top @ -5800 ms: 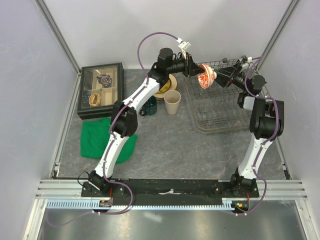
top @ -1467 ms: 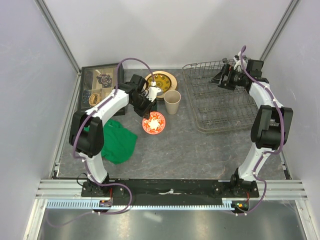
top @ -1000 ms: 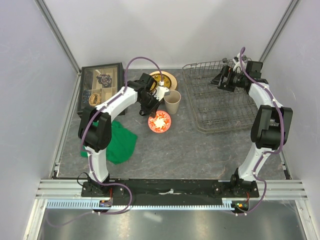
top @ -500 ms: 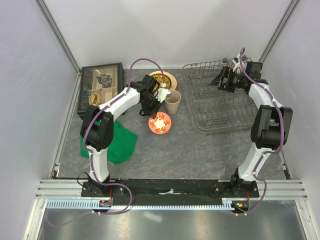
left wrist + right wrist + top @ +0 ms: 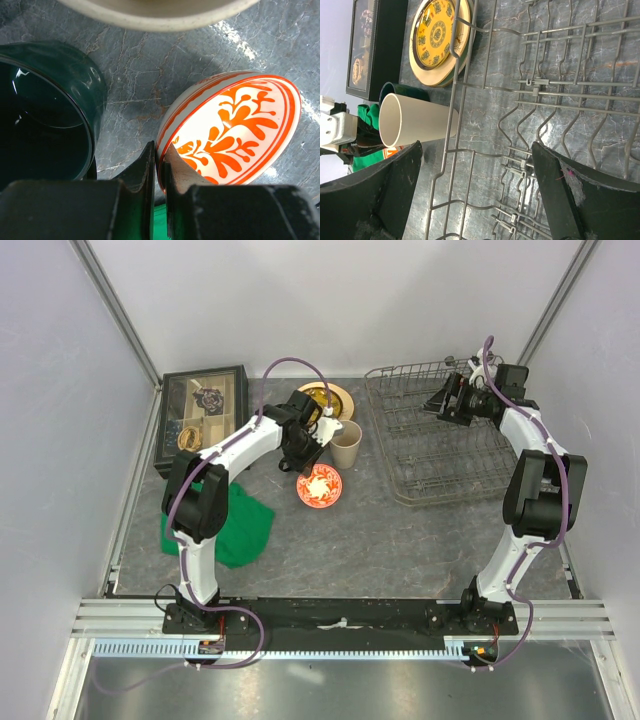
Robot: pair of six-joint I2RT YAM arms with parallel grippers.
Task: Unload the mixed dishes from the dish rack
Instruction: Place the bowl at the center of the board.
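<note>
My left gripper point(image 5: 160, 161) is shut on the rim of the small red-and-white patterned bowl point(image 5: 235, 127), one finger inside and one outside. In the top view the bowl point(image 5: 319, 486) sits low in front of the beige cup point(image 5: 345, 443); whether it rests on the table I cannot tell. The dark green mug point(image 5: 42, 115) stands just left of the bowl. A tan plate with a yellow-green centre point(image 5: 327, 400) lies behind the cup. My right gripper point(image 5: 480, 195) hangs open over the back of the grey wire dish rack point(image 5: 440, 435), with only bare wires point(image 5: 535, 90) below it.
A black box with a glass lid point(image 5: 203, 418) stands at the back left. A green cloth point(image 5: 222, 525) lies near the left arm. The plate point(image 5: 438, 37), cup point(image 5: 415, 122) and mug point(image 5: 395, 90) crowd the table just left of the rack.
The left gripper brought the bowl from over the rack down in front of the cup; in the last half second it barely shifts. The right gripper stays at the rack's back.
</note>
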